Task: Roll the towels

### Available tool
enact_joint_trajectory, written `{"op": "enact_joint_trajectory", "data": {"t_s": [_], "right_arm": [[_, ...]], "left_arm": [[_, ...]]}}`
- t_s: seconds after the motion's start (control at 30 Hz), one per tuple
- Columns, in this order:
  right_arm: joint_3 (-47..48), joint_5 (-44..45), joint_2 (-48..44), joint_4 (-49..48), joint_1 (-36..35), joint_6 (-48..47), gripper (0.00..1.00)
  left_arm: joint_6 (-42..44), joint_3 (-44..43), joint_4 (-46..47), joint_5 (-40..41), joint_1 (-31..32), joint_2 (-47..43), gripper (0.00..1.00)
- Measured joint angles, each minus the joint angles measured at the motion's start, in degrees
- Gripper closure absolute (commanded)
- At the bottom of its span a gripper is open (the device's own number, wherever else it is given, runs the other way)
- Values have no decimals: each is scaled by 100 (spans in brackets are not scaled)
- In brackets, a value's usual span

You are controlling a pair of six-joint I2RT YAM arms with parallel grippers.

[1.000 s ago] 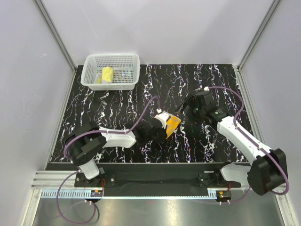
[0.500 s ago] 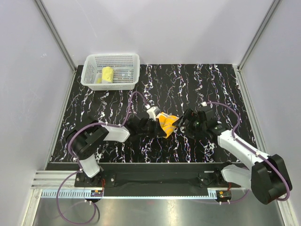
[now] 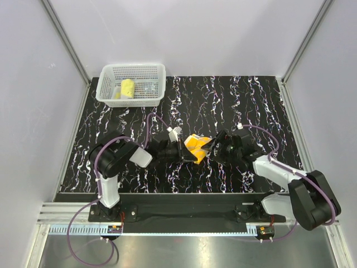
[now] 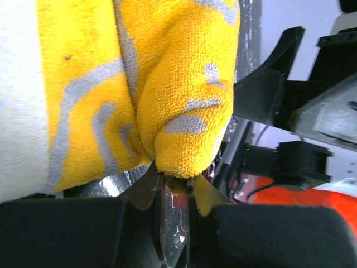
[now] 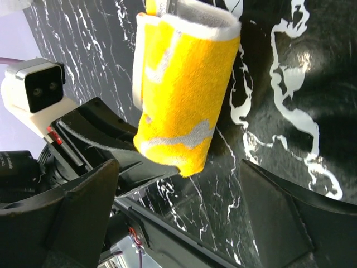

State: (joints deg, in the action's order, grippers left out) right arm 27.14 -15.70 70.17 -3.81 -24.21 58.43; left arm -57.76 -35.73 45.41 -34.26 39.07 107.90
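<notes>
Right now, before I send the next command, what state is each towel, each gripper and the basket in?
orange towel: rolled into a bundle, pinched at one end by the left gripper.
yellow towel: rolled, lying in the basket.
basket: upright, at the far left corner of the table.
left gripper: shut on the orange towel.
right gripper: open, jaws wide beside the orange towel, not gripping it.

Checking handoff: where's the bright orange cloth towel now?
The orange towel is near the centre of the top view, pinched in the left gripper, the open right gripper close on its right.
</notes>
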Motion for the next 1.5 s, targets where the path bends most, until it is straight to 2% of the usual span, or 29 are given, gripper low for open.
{"op": "enact_joint_trajectory", "data": {"t_s": [0.23,0.47,0.73,0.83,0.9,1.07,1.1,1.17,1.33,1.5], "right_arm": [[7,17,560,-343,-24,-17,15],[181,179,1014,-470,-267,-122,21],[549,417,1493,-632,-579,-201,40],[643,474,1617,-660,-636,-225,45],[673,516,1661,-662,-656,-240,52],[813,595,1705,-527,-693,-286,60],[855,621,1705,-474,-702,-295,62],[938,669,1709,-341,-719,-310,62],[1257,721,1777,179,-758,-306,62],[1644,715,1939,730,-761,-271,62]], "left_arm": [[-496,26,625,-356,-114,356,100],[-710,-63,706,-669,-262,553,100],[-1054,-229,841,-1102,-461,922,100],[-1115,-254,859,-1182,-507,960,95],[-1115,-254,855,-1198,-531,960,86],[-1043,-302,721,-1226,-564,953,67],[-994,-315,651,-1231,-568,942,61],[-866,-328,402,-1222,-568,857,57],[-87,-448,-929,-938,-568,212,53],[916,-597,-2356,-192,-551,-684,50]]}}
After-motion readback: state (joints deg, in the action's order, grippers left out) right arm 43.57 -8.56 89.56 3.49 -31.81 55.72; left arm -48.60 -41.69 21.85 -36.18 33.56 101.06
